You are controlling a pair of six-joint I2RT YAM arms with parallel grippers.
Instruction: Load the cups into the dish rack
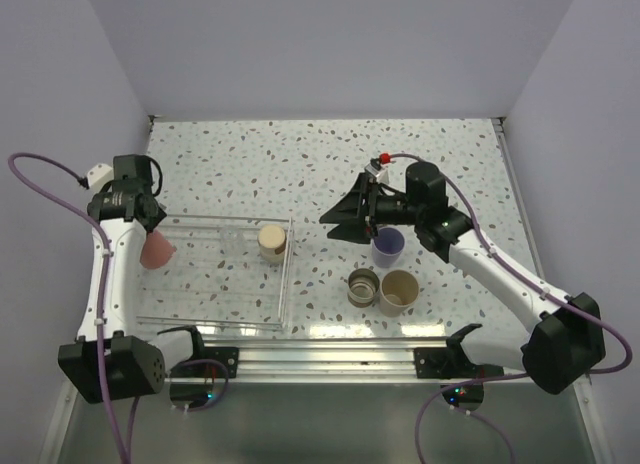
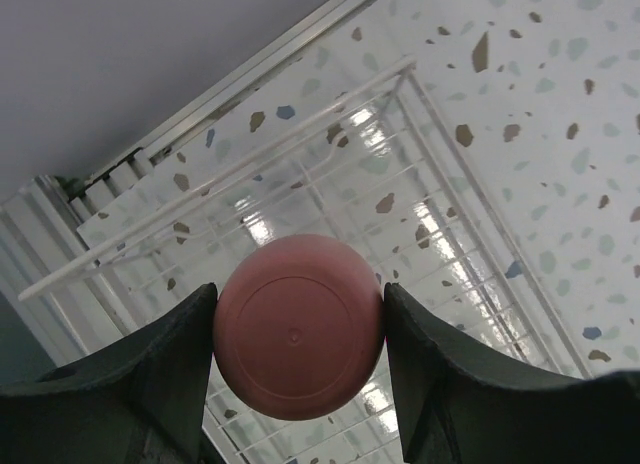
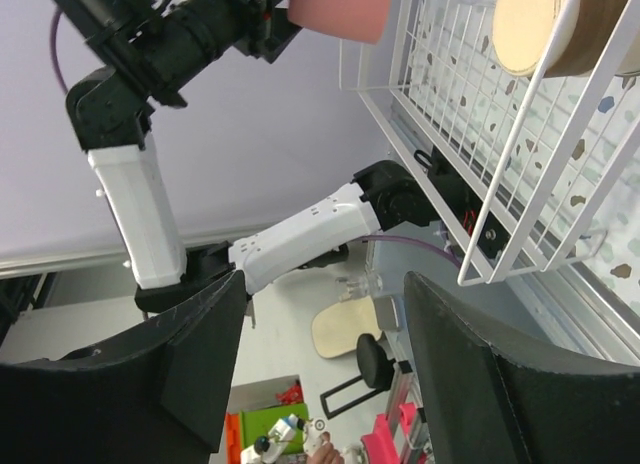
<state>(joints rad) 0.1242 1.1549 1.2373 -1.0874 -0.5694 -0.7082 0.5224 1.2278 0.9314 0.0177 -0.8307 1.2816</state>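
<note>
Left claw (image 2: pixel 298 296) gripping coral cup (image 2: pixel 298 334), its base visible only from wrist, right claw (image 3: pixel 325 284) agape, empty

Landmark: dish rack (image 1: pixel 200 294). In its far-right corner stands the beige cup (image 1: pixel 272 242), with the clear cup (image 1: pixel 232 238) just left of it. The near grid rows hold no cups and are open from above. The left wall is blocked by the left end effector (image 1: pixel 152 239) clamping the coral cup (image 2: pixel 298 326). Just right of the far-right corner is the right end effector (image 1: pixel 336 222), jaws apart, nothing between. Further right, the lavender cup (image 1: pixel 387 247), metallic cup (image 1: pixel 363 286) and cream cup (image 1: pixel 398 292) are clustered. The right arm stretches between them and the right wall.
</note>
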